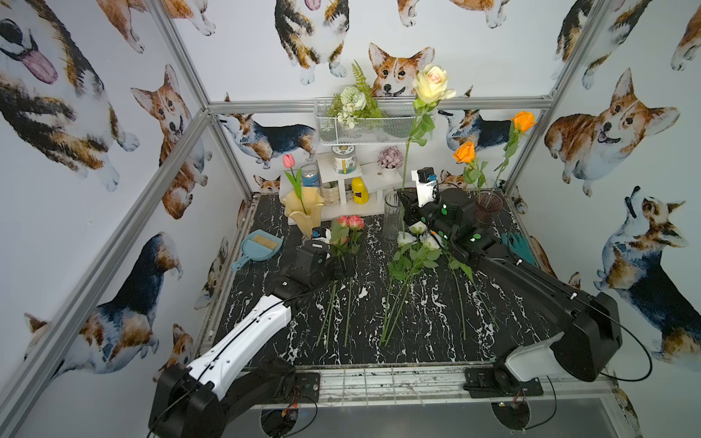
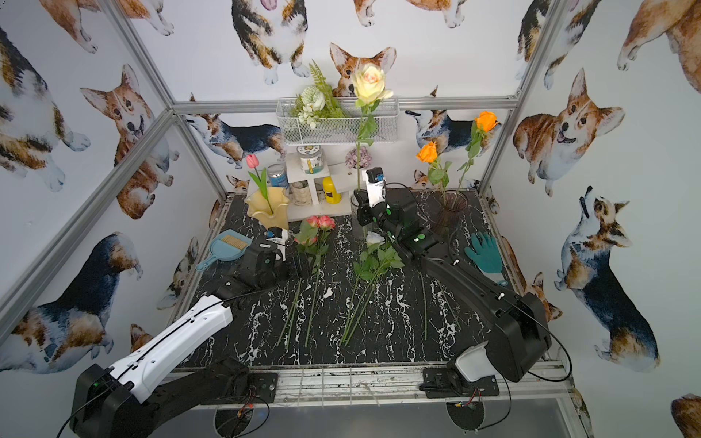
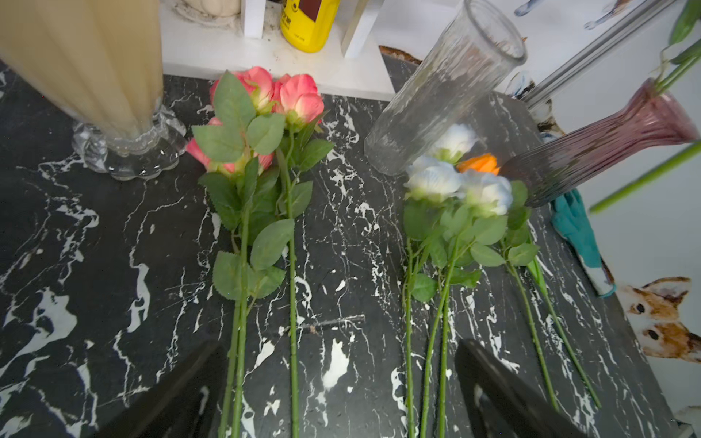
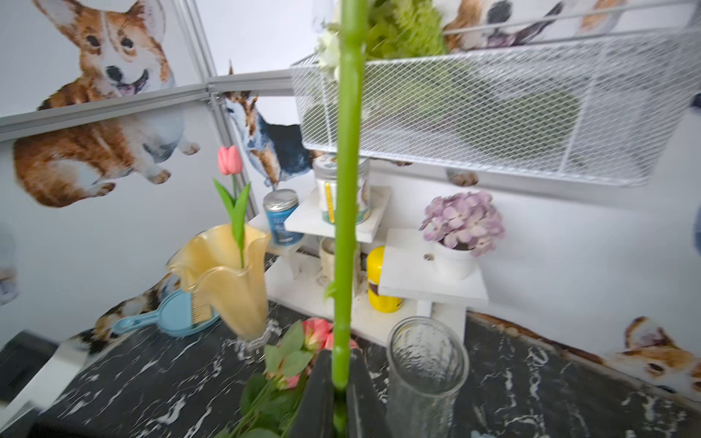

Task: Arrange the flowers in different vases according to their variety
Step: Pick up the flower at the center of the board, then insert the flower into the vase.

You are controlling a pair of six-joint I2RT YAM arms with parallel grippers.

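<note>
— What's the room like?

— A black marble table (image 1: 417,341), boxed in by metal framing (image 1: 182,144) and corgi wallpaper (image 1: 76,113) (dogs on every wall). At the back there's a white shelf (image 1: 379,182) with a wire basket (image 1: 364,129) above it.

— And the flowers?

— The pink roses (image 1: 351,222) and white roses (image 1: 417,235) lie flat on the table in two separate bunches, heads toward the shelf. A pink tulip (image 1: 289,161) stands in the yellow vase (image 1: 303,212) at back left. Two orange roses (image 1: 464,151) stand in the purple vase (image 1: 489,206) at back right. The clear vase (image 1: 392,216) sits between those two vases, and its mouth looks empty.

— The grippers?

— The right gripper (image 4: 338,383) is clamped on the cream rose (image 1: 430,81) by its stem, holding it upright just beside the clear vase. The left gripper (image 3: 341,398) is spread wide above the stems on the table, gripping nothing.

— Anything you can't make out?

— From above, the right arm (image 1: 531,280) covers some of the white roses and part of a teal glove (image 1: 517,246). An orange head (image 3: 480,164) lies behind the white roses. Only the left wrist view shows it, and I can't tell what kind of flower it is. The cream rose's lower end is cut off in the right wrist view.
</note>
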